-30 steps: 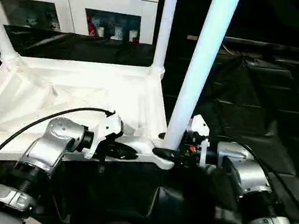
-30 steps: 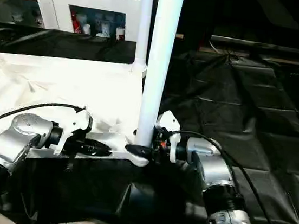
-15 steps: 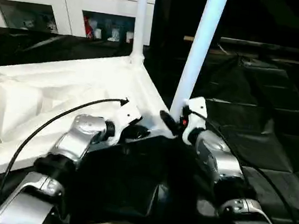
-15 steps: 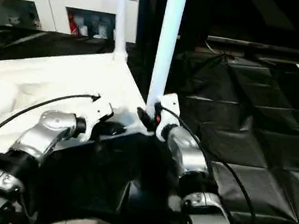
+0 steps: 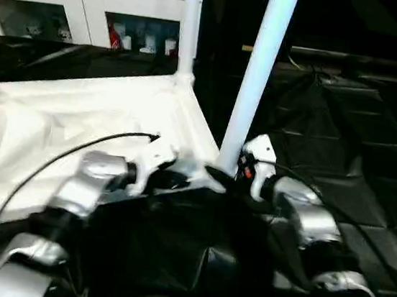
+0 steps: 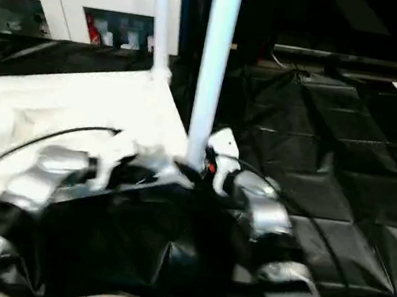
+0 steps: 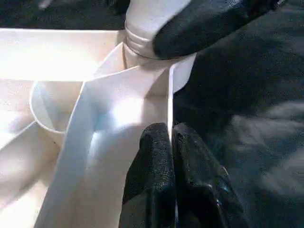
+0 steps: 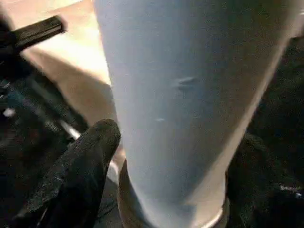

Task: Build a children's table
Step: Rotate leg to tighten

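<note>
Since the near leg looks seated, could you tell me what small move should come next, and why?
Probably press the near white tube leg downward. The right gripper grips its base at the corner socket, while the left gripper pinches the white plastic tabletop's rim, steadying it.

No text, label, brand or number can be read on anything in these views.

The white tabletop (image 5: 78,126) lies underside up before me; three white tube legs (image 5: 258,76) stand upright in its corner sockets.
</note>
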You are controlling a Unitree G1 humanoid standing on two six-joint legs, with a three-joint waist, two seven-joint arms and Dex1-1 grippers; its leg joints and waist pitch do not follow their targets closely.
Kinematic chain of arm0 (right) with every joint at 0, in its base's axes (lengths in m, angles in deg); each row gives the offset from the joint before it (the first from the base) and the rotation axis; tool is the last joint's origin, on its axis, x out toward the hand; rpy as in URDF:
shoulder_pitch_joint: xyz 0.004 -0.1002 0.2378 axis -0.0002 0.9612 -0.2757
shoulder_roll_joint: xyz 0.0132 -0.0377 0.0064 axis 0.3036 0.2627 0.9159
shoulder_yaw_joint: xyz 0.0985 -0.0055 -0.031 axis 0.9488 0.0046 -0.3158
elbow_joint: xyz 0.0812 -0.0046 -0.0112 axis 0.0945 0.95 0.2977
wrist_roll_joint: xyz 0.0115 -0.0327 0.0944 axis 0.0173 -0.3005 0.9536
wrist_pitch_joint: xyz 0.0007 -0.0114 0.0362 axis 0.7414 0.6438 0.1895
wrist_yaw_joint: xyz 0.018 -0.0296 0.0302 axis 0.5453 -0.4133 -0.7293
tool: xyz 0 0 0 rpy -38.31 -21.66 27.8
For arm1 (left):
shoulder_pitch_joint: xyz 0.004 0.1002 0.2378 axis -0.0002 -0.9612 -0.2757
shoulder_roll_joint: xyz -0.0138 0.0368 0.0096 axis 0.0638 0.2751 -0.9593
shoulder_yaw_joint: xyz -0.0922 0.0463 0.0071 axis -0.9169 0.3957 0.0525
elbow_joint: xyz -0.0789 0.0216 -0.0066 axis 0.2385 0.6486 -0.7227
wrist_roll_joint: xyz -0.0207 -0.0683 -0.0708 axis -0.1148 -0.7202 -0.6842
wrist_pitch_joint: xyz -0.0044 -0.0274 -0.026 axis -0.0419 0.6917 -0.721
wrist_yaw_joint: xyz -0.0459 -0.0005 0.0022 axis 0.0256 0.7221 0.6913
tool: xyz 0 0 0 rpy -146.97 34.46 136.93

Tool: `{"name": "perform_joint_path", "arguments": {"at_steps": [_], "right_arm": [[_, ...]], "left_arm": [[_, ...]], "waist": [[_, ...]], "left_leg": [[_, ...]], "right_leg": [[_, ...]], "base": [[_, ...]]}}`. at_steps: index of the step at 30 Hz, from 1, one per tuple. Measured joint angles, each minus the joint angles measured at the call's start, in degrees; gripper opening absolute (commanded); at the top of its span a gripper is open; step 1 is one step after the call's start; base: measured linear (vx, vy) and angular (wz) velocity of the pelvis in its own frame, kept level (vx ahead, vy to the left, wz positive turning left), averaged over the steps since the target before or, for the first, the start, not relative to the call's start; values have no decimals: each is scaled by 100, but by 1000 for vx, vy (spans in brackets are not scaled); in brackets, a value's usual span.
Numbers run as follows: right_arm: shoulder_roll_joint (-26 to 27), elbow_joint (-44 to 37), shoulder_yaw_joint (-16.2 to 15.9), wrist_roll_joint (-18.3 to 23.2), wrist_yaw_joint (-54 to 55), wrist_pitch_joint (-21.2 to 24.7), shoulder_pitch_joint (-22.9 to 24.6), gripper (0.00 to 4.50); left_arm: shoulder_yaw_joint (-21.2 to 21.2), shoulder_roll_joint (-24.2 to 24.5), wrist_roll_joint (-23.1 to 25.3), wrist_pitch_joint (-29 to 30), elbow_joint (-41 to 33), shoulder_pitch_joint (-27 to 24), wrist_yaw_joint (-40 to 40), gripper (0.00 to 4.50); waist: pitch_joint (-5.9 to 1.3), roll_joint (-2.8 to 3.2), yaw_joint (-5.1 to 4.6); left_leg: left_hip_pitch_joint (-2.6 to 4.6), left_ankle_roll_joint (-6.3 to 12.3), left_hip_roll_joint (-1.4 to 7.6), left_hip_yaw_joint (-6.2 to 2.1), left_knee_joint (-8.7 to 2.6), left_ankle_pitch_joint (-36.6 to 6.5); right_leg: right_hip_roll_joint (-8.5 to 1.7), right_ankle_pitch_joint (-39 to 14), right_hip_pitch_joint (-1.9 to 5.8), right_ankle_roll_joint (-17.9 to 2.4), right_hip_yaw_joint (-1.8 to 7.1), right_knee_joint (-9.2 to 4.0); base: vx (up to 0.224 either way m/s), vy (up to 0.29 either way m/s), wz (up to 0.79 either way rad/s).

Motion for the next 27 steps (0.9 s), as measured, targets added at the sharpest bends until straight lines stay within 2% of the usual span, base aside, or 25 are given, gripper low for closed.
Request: {"name": "perform_joint_path", "arguments": {"at_steps": [8,10,14,15,23,27], "right_arm": [[-342,-402,-254,183,-1156,268,205,352],[-402,-533,-325,239,-1415,370,278,322],[-436,-667,-331,304,-1593,546,354,305],[-436,-690,-331,327,-1597,594,366,282],[-423,-739,-324,345,-1494,696,390,267],[84,-324,110,215,-114,515,272,266]], "left_arm": [[96,282,-193,52,-347,-209,655,0],[109,359,-254,152,-462,-277,861,0],[152,423,-300,225,-546,-315,1051,0],[152,424,-301,243,-559,-324,1071,0],[137,411,-299,281,-581,-332,988,0],[-27,84,-138,276,-247,-175,232,0]], "waist": [[7,-20,13],[7,-20,14],[7,-19,19],[7,-19,20],[7,-20,25],[6,-18,-17]], "left_leg": [[-6,3,-1,1,7,-3],[-7,3,0,0,6,-3],[-8,4,-1,0,8,-3],[-8,3,-1,1,8,-3],[-5,3,-1,0,10,-2],[20,-1,-3,0,18,0]], "right_leg": [[-2,0,1,0,1,-3],[-2,-1,0,1,-1,-3],[-3,-1,0,1,0,-3],[-3,-1,0,1,0,-3],[-3,0,3,0,0,0],[-4,-1,17,19,5,3]], "base": [[0,0,0],[0,0,0],[0,0,0],[0,0,0],[0,0,0],[0,0,0]]}}
